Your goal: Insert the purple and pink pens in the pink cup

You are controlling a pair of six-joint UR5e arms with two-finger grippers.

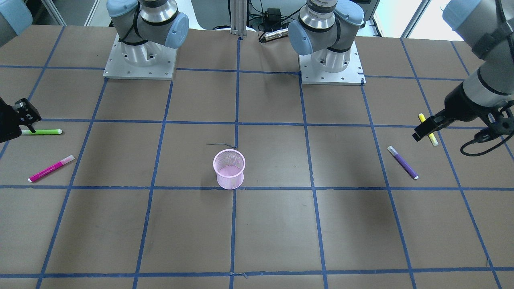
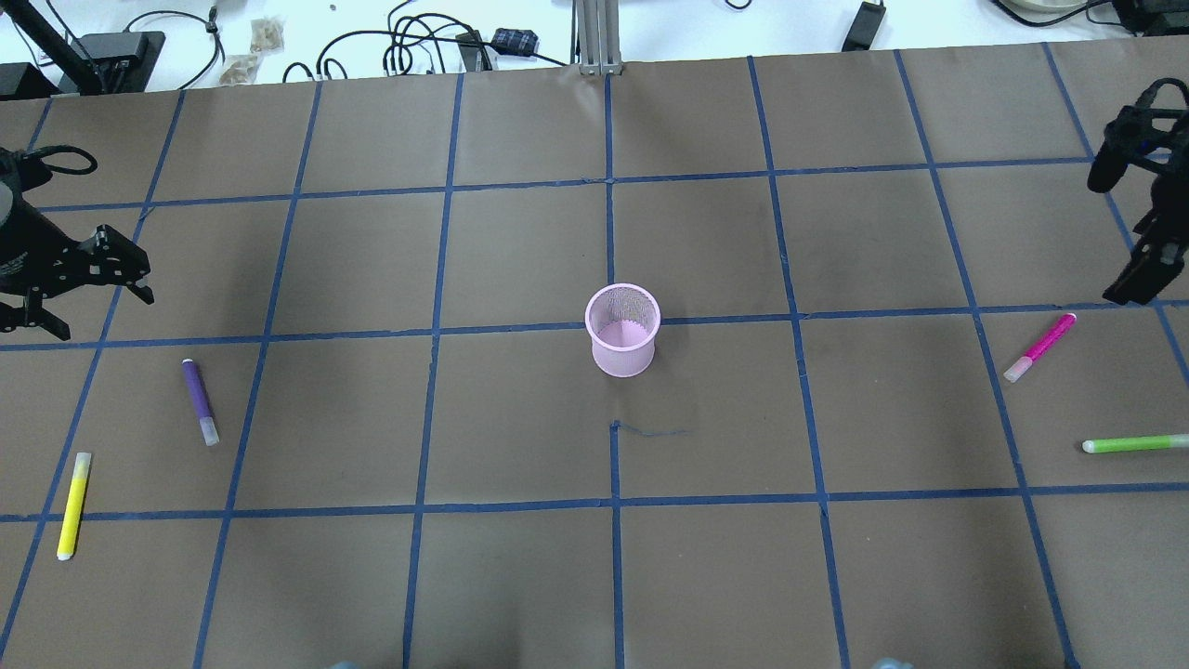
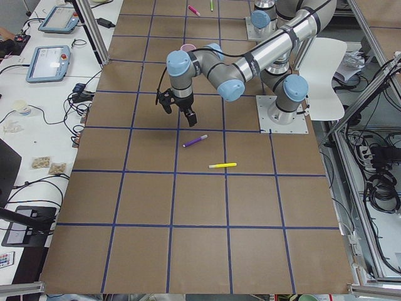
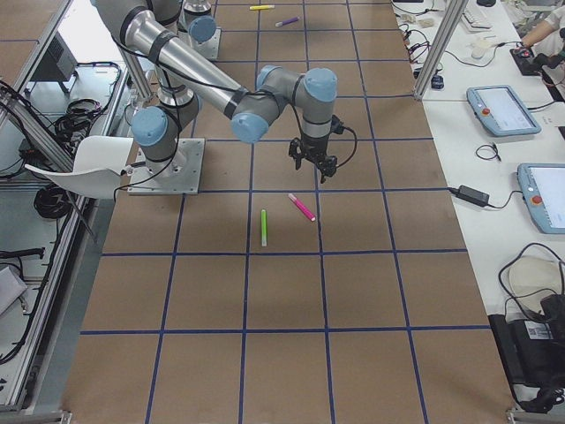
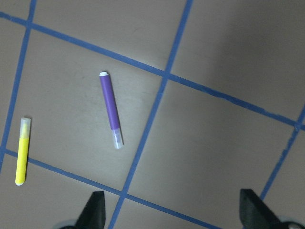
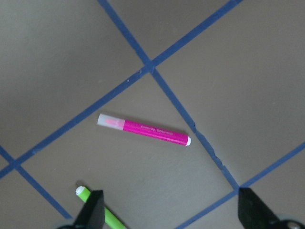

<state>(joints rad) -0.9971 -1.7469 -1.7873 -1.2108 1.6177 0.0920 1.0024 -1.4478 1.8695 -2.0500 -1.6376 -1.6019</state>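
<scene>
The pink mesh cup (image 2: 622, 330) stands upright at the table's middle (image 1: 229, 168). The purple pen (image 2: 199, 401) lies flat on the left side, also in the left wrist view (image 5: 110, 109). My left gripper (image 2: 130, 279) hovers above and beyond it, open and empty (image 5: 174, 214). The pink pen (image 2: 1040, 347) lies flat on the right side, also in the right wrist view (image 6: 143, 130). My right gripper (image 2: 1129, 288) hovers just past it, open and empty (image 6: 171, 214).
A yellow pen (image 2: 73, 505) lies near the purple one at the left edge. A green pen (image 2: 1135, 444) lies near the pink one at the right edge. Both arm bases (image 1: 139, 60) stand on the robot's side of the brown, blue-taped table.
</scene>
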